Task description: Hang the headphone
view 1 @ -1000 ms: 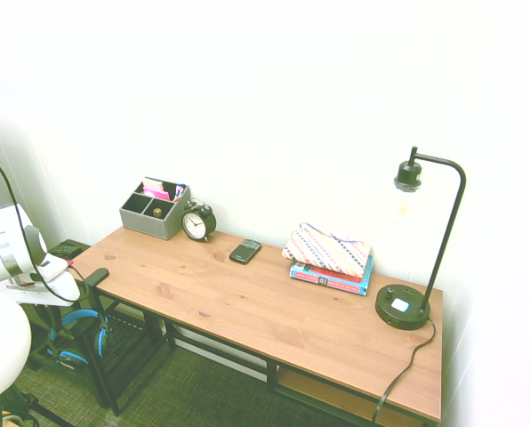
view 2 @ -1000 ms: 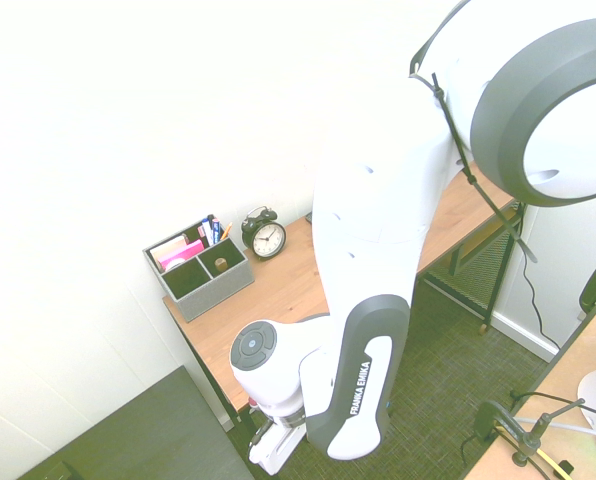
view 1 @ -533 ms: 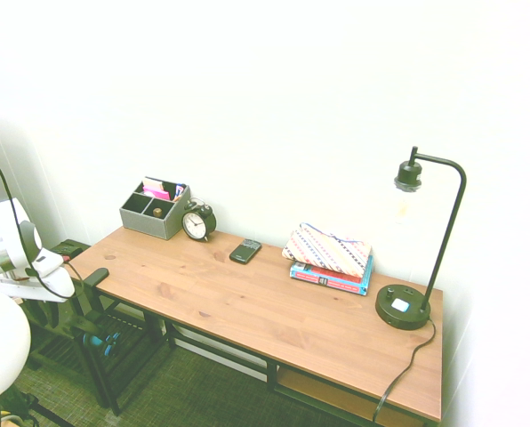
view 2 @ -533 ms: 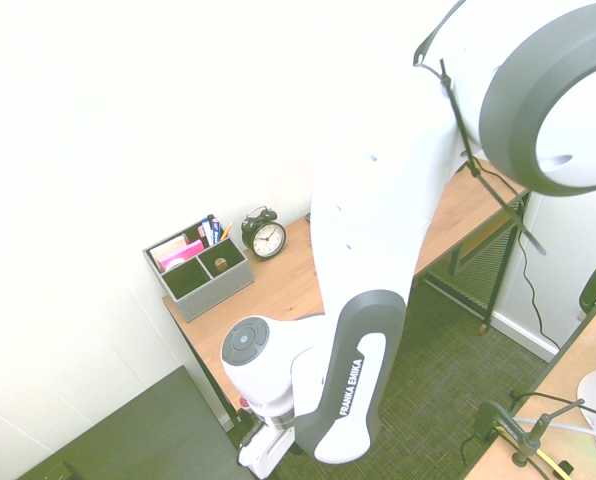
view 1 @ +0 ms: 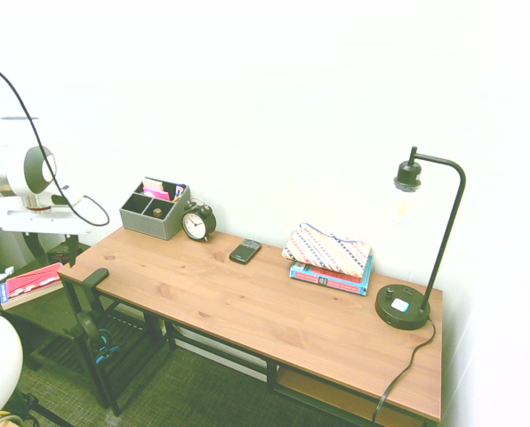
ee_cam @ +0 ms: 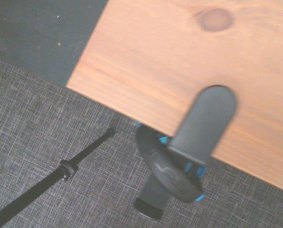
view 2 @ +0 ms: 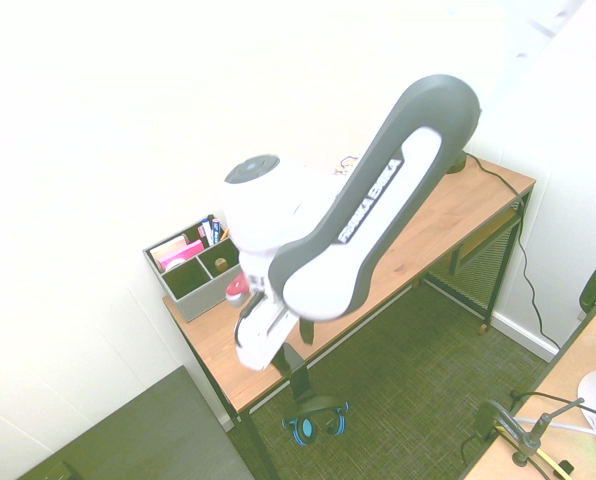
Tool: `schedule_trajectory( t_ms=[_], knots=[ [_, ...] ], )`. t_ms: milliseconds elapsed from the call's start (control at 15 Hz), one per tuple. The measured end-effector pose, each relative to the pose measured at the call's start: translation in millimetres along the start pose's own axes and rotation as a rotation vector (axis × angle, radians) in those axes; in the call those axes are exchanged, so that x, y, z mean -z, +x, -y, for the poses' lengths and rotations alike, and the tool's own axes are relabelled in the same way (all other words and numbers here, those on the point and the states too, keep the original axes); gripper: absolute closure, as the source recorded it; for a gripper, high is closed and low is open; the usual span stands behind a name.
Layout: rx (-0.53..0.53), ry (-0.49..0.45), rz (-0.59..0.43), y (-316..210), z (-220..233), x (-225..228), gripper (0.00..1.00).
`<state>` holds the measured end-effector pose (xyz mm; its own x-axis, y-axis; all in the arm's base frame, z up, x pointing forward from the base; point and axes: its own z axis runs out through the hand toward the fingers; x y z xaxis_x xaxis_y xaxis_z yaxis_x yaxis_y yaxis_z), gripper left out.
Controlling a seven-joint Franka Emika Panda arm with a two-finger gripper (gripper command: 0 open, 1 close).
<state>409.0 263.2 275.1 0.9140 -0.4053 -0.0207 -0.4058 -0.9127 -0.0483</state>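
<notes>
Headphone on the hook, arm up above the desk's front edge.

The headphone (view 2: 315,427) hangs from the hook (ee_cam: 202,124) clamped at the desk (view 1: 274,311) front edge, below the top, so hanging looks done. The gripper (view 2: 256,338) holds nothing; its fingers are apart. Next: back off over the open floor.

Both exterior views were overexposed, the white wall (view 1: 274,98) washed out to glare with almost no shadows. Their lenses kept the desk's edges straight. The wrist view was softly blurred, the desk (ee_cam: 189,57) evenly lit.
</notes>
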Motion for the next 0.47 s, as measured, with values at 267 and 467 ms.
schedule_trajectory(
  t_ms=[267, 467],
  knots=[
    [-0.058, -0.019, -0.035, 30.4, -122.6, 23.3, 0.00],
    [-0.110, -0.028, -0.077, 48.9, -192.3, 58.7, 0.00]
  ],
)
